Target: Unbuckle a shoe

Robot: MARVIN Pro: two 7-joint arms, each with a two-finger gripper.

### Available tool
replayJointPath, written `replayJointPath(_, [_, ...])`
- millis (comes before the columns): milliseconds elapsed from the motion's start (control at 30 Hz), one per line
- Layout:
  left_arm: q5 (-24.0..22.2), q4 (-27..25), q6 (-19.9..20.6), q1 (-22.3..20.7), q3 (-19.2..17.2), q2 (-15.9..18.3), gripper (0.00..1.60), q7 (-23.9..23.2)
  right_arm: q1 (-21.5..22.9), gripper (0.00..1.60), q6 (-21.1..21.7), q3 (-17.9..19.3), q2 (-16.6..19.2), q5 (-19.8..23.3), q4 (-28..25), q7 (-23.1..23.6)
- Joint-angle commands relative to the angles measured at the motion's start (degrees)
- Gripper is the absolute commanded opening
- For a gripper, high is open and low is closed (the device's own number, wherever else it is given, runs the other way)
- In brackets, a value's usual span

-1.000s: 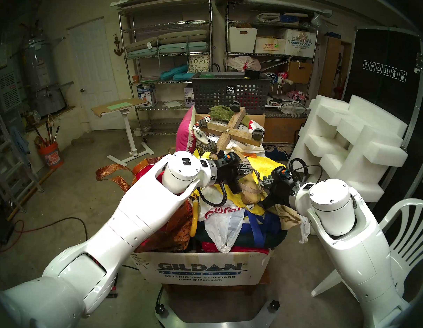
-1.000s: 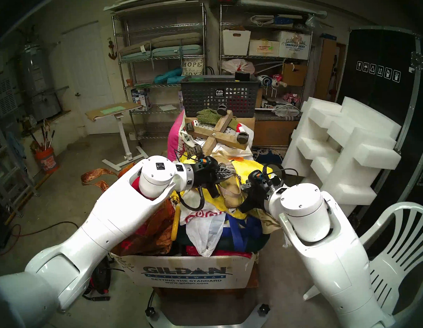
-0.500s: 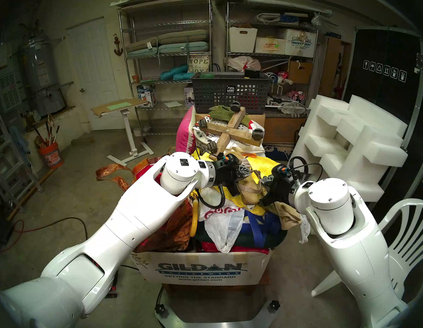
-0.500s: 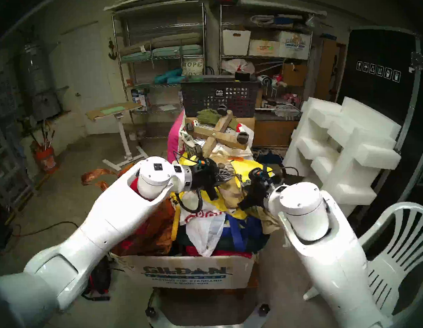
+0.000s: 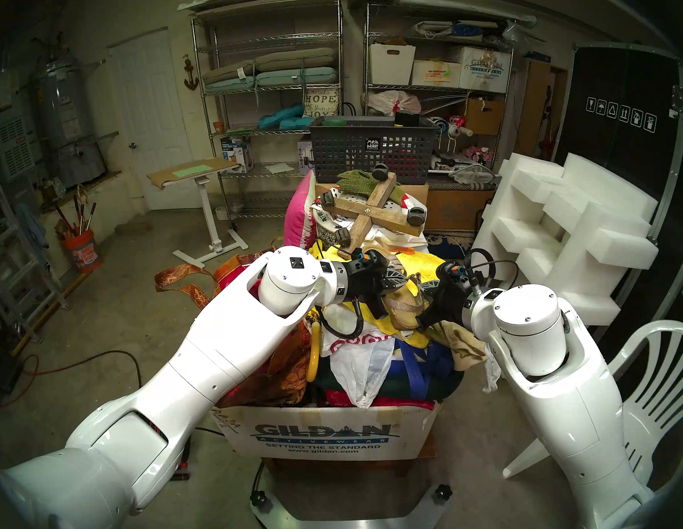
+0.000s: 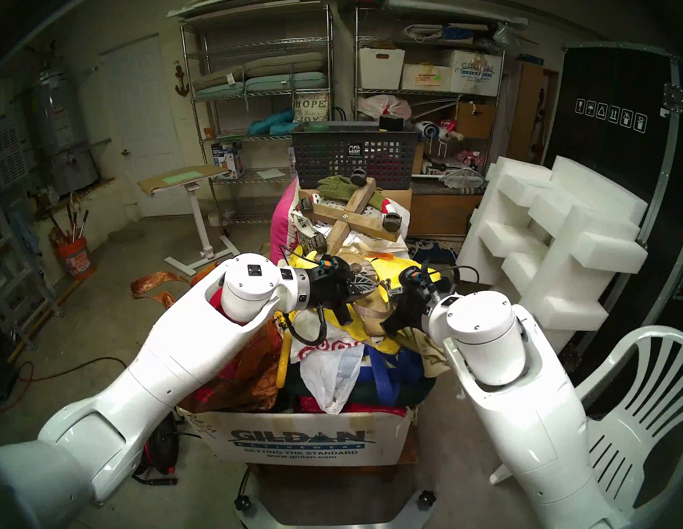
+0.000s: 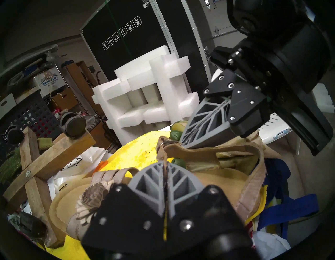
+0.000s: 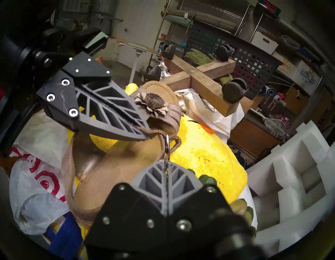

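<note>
tan sandal (image 8: 108,174) — yellow cloth (image 8: 204,156), grey fingers (image 8: 154,183)

A heaped cardboard box (image 5: 324,435) on a low wooden stand carries everything here. On top of the heap lies a yellow towel (image 5: 430,264), spread under both hands, and the sandal (image 5: 406,306) rests directly on it between the left hand (image 5: 401,277) and the right hand (image 5: 425,289). Beyond the left hand a wooden caster cross (image 5: 373,214) lies on white bags. Below that hand, nearer the robot, sits a red-ringed plastic bag (image 5: 351,342). A tan cloth (image 5: 462,341) lies under the right hand.
</note>
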Motion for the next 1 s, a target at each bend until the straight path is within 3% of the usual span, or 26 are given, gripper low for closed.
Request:
replayJointPath(0, [-0.21,-2.14,0.33,0.31,0.22,-0.11,0.00,-0.28,2.29,0.00,0.43,-0.34,-1.92,-0.28,-1.22,-1.29])
replayJointPath(333, [-0.23,-3.02,0.78,0.62,-0.04,0.27,0.00,-0.27,2.65,0.00,1.36,-1.13,-2.71,-0.61,-1.63,-1.82])
replayJointPath(367, [-0.21,-3.13,0.87,0.67,-0.12,0.29,0.00,-0.14,2.52,0.04,1.45,-1.09,-2.67,-0.58,-1.81,-1.81])
replayJointPath(433, [-0.21,-3.40,1.10,0.90,-0.42,0.24,0.00,0.36,2.08,0.33,1.71,-0.87,-2.22,-0.32,-2.28,-1.34])
replayJointPath(500, [-0.16,-3.55,1.51,1.10,-0.74,0.11,0.00,0.96,1.38,0.50,2.13,-0.53,-1.50,-0.03,-2.82,-0.78])
replayJointPath(567, [-0.06,-3.59,1.74,1.30,-1.02,-0.06,0.00,1.68,0.96,0.55,2.18,-0.38,-1.15,-0.02,-2.93,-0.70])
replayJointPath(600, [0.00,-3.39,1.55,1.28,-1.26,-0.19,0.00,2.08,0.16,0.66,2.18,0.01,-0.61,0.10,-3.08,-0.40])
replayJointPath(967, [-0.20,-3.54,1.82,1.07,-1.46,-0.05,0.00,2.83,-2.02,0.78,1.63,1.47,0.81,0.45,-3.32,1.12])
